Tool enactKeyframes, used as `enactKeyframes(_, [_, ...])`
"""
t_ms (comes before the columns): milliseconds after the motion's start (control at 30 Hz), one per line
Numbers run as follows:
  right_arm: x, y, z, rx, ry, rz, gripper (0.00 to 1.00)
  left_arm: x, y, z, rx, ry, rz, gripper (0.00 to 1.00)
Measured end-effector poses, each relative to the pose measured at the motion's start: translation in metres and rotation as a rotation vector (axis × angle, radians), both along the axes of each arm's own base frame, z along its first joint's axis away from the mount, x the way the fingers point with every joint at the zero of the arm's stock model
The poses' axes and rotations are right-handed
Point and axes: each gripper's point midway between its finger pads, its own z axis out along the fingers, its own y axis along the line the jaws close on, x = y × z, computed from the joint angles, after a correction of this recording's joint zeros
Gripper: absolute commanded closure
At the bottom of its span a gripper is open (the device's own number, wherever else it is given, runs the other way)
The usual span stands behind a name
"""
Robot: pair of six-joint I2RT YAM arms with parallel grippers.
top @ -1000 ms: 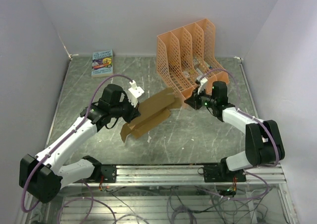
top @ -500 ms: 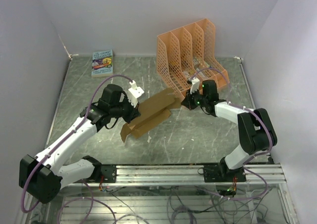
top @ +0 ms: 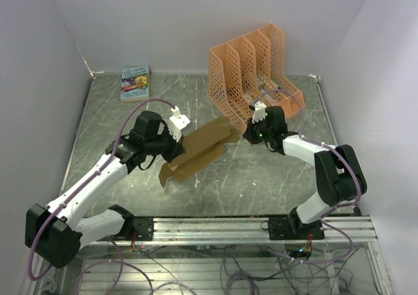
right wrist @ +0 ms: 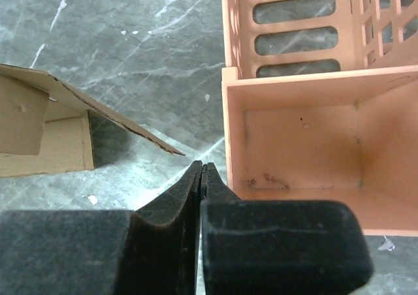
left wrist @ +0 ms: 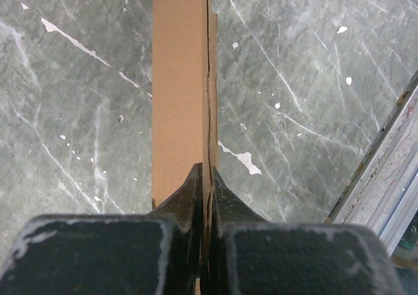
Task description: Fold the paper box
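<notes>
The tan paper box (top: 199,148) lies half-folded in the middle of the table, flaps raised. My left gripper (top: 175,148) is shut on its upright side wall; in the left wrist view the cardboard edge (left wrist: 208,112) runs straight out from between the black fingers (left wrist: 189,194). My right gripper (top: 250,133) is shut and empty, low between the box's right flap and the orange rack. In the right wrist view its closed tips (right wrist: 204,171) sit just right of the raised flap (right wrist: 98,109) and push against the rack's side.
An orange perforated file rack (top: 251,73) stands at the back right, its near corner (right wrist: 294,132) right beside my right gripper. A small colourful book (top: 135,82) lies at the back left. A metal rail (top: 215,226) runs along the near edge.
My right arm has come down near the box's right flap and is still moving beside the rack corner. The left gripper and the box have stayed put.
</notes>
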Motion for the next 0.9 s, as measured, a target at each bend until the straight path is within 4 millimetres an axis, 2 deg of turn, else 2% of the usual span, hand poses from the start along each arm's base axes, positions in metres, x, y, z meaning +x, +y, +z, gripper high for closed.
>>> enactKeyframes(167, [0.0,-0.014,-0.005,-0.021,0.019,-0.033,1.0,0.0,0.0,0.001,0.001,-0.004,-0.002,0.93])
enactKeyframes(267, [0.004,-0.039,-0.01,-0.053,0.015,-0.09,1.0,0.0,0.0,0.001,0.001,-0.005,-0.003,0.93])
enactKeyframes(400, [0.011,-0.079,0.007,-0.09,-0.059,-0.168,1.0,-0.001,0.0,0.001,0.001,-0.003,-0.006,0.93])
enactKeyframes(500, [0.01,-0.089,0.019,-0.101,-0.103,-0.17,1.0,-0.001,0.0,0.001,0.001,-0.003,-0.008,0.93])
enactKeyframes(600, [0.007,-0.088,0.031,-0.101,-0.154,-0.1,0.93,-0.002,0.0,0.0,0.001,-0.002,-0.008,0.93])
enactKeyframes(700, [-0.001,-0.071,0.037,-0.083,-0.186,0.065,0.86,-0.002,0.0,0.0,0.002,-0.002,-0.009,0.93])
enactKeyframes(800, [-0.007,-0.05,0.041,-0.044,-0.214,0.227,1.0,-0.002,0.0,0.001,0.003,-0.005,-0.011,0.93])
enactKeyframes(900, [-0.005,-0.033,0.041,-0.024,-0.239,0.312,1.0,-0.002,0.0,0.003,-0.001,-0.011,-0.011,0.93])
